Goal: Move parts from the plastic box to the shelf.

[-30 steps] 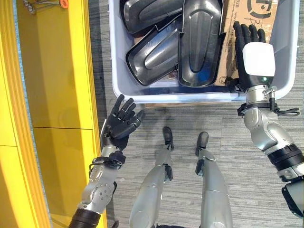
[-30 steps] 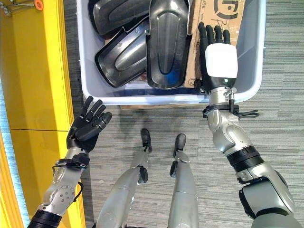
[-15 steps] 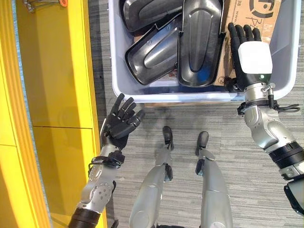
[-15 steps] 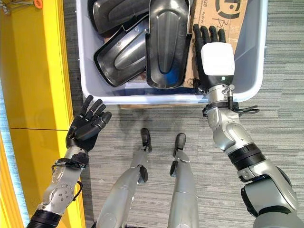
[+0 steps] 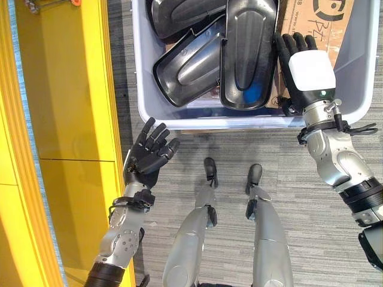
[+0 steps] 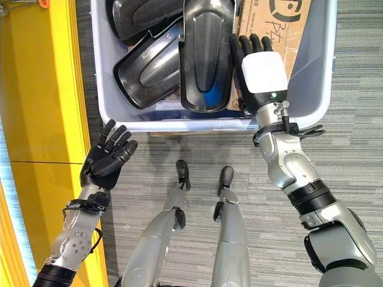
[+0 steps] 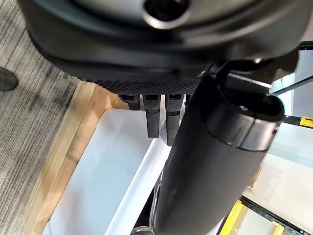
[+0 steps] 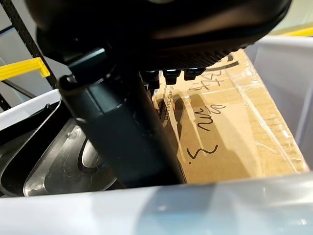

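My right hand (image 5: 308, 72) is inside the plastic box (image 5: 359, 66), fingers straight and spread, holding nothing, with its back and white cover turned up toward my head. It lies over the cardboard box (image 5: 320, 21) that fills the right side of the box, and its fingers point away from me toward the far wall. Just to the left of it, close enough that the nearest finger may already be touching the rim, though I can't be sure from here, lies the closest black part (image 5: 248, 51), a long tray-shaped shell whose long axis runs away from me, roughly parallel to my fingers. More black parts (image 5: 191, 63) are stacked further left, lying at an angle. So the nearest part sits sideways from my right hand, toward my left, and this is the hand closer to it. My left hand (image 5: 148, 156) hangs open and empty outside the box over the carpet (image 5: 239, 149), beside the yellow shelf (image 5: 66, 89).
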Robot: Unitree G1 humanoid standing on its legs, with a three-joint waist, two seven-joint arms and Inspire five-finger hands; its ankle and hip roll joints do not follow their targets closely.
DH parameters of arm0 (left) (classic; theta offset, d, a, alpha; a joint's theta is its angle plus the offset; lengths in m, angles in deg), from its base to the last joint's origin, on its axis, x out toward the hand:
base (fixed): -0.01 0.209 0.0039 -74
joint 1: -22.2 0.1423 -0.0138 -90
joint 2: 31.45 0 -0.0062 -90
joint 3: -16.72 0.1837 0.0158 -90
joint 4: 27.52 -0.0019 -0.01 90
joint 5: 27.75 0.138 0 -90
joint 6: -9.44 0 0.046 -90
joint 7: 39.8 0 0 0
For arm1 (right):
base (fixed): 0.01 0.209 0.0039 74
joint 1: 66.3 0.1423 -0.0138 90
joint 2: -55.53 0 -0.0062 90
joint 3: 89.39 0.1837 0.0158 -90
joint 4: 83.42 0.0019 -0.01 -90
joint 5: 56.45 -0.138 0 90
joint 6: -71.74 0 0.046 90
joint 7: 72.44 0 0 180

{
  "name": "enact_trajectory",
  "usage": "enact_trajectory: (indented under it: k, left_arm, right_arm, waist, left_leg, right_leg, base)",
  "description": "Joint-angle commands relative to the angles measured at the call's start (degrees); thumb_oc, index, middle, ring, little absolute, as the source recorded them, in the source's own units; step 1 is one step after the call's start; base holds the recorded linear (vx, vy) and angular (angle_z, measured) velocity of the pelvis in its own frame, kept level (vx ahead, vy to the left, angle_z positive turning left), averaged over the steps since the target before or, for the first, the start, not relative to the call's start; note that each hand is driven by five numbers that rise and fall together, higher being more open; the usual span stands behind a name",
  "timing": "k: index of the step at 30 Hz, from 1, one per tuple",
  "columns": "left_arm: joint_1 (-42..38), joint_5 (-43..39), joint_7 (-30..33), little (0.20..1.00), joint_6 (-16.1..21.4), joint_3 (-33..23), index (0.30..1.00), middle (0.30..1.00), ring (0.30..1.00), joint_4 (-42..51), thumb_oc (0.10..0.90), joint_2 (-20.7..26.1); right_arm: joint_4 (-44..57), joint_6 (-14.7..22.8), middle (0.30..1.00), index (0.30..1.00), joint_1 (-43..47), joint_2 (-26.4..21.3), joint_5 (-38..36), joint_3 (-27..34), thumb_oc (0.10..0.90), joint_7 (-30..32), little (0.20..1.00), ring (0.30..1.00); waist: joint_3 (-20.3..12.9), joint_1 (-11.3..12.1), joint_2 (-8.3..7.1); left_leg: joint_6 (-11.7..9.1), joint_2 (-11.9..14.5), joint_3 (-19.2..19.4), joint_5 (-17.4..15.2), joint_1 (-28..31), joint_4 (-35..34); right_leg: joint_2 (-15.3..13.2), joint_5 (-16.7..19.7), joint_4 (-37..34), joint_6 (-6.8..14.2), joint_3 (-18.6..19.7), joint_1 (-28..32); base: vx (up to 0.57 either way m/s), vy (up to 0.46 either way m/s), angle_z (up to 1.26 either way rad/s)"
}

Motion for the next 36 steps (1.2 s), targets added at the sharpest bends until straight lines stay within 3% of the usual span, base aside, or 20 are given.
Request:
enact_trajectory:
  k: [1, 20, 26, 30, 31, 34, 35, 36]
  left_arm:
    - [-3.3, 2.6, -3.1, 1.0, -0.7, 3.1, 1.0, 1.0, 1.0, 4.5, 0.9, -0.6]
    - [-3.9, 3.5, -2.7, 1.0, -2.4, 3.6, 1.0, 1.0, 1.0, 6.0, 0.9, -1.3]
    - [-4.4, 3.7, -1.2, 1.0, -2.9, 4.2, 1.0, 1.0, 1.0, 6.7, 0.9, -1.9]
    - [-4.4, 4.0, -0.6, 1.0, -2.7, 4.5, 1.0, 1.0, 1.0, 6.9, 0.9, -2.5]
    - [-4.4, 3.8, -0.3, 1.0, -2.5, 4.7, 1.0, 1.0, 1.0, 7.1, 0.9, -2.6]
    - [-4.5, 3.4, 0.2, 1.0, -2.0, 5.0, 1.0, 1.0, 1.0, 6.9, 0.9, -2.9]
    - [-4.3, 2.9, 0.4, 1.0, -1.3, 5.4, 1.0, 1.0, 1.0, 6.9, 0.9, -3.0]
    - [-4.3, 2.9, 0.5, 1.0, -1.2, 5.4, 1.0, 1.0, 1.0, 6.9, 0.9, -3.0]
  right_arm:
    - [5.8, 6.4, 1.0, 1.0, 2.8, 2.5, 0.6, -6.5, 0.9, -2.7, 1.0, 1.0]
    - [9.6, 4.4, 1.0, 1.0, 3.9, 9.9, -4.7, -8.9, 0.9, -6.4, 1.0, 1.0]
    - [12.5, 1.1, 1.0, 1.0, 3.6, 13.7, -8.4, -7.3, 0.9, -4.5, 1.0, 1.0]
    - [13.7, -3.0, 1.0, 1.0, 2.3, 16.0, -13.4, -6.0, 0.9, 3.3, 1.0, 1.0]
    - [13.4, -3.1, 1.0, 1.0, 1.6, 16.8, -16.8, -4.9, 0.9, 7.9, 1.0, 1.0]
    - [11.8, -0.4, 1.0, 1.0, 0.4, 18.5, -22.4, -1.5, 0.9, 17.8, 1.0, 1.0]
    - [11.2, 3.2, 1.0, 1.0, -0.5, 19.7, -25.7, 1.8, 0.9, 21.9, 1.0, 1.0]
    - [11.2, 3.6, 1.0, 1.0, -0.6, 19.8, -26.3, 2.2, 0.9, 22.5, 1.0, 1.0]
  waist:
    - [-0.4, -0.3, -0.3]
    - [-0.4, 0.7, -0.21]
    - [-0.4, 0.6, -0.03]
    - [-0.4, 0.3, 0.13]
    - [-0.4, 0.1, 0.21]
    - [-0.4, -0.2, 0.51]
    - [-0.4, -0.5, 0.78]
    - [-0.4, -0.5, 0.79]
  left_leg:
    - [-3.6, -1.6, -1.6, -6.3, 0.4, 5.3]
    - [-3.3, -1.8, -1.9, -6.2, 0.1, 5.7]
    - [-3.2, -1.9, -1.9, -6.2, 0.5, 5.6]
    - [-3.2, -1.8, -1.6, -6.1, 0.8, 5.3]
    - [-3.2, -1.8, -1.5, -6.2, 1.2, 5.1]
    - [-3.1, -1.9, -1.4, -6.3, 1.6, 5.0]
    - [-3.0, -2.0, -1.5, -6.5, 1.9, 5.2]
    - [-3.0, -2.0, -1.5, -6.5, 2.0, 5.1]
  right_leg:
    - [1.9, 5.2, -11.1, 4.1, 1.1, 4.5]
    - [1.9, 5.4, -10.8, 4.0, 0.7, 4.4]
    - [2.0, 5.4, -10.8, 3.8, 1.0, 4.5]
    - [2.1, 5.4, -10.8, 3.6, 1.4, 4.6]
    - [2.2, 5.4, -10.9, 3.5, 1.5, 4.8]
    - [2.2, 5.2, -10.9, 3.4, 1.8, 5.1]
    - [2.3, 4.9, -10.5, 3.3, 2.0, 5.1]
    - [2.3, 4.9, -10.4, 3.3, 2.0, 5.1]
  base:
    - [0.0, 0.0, 0.0]
    - [0.0, 0.0, 0.0]
    - [0.0, 0.0, 0.0]
    - [0.0, 0.01, 0.0]
    - [0.0, 0.046, 0.01]
    - [0.0, 0.053, 0.0]
    - [0.0, 0.05, -0.01]
    - [0.01, 0.067, -0.01]
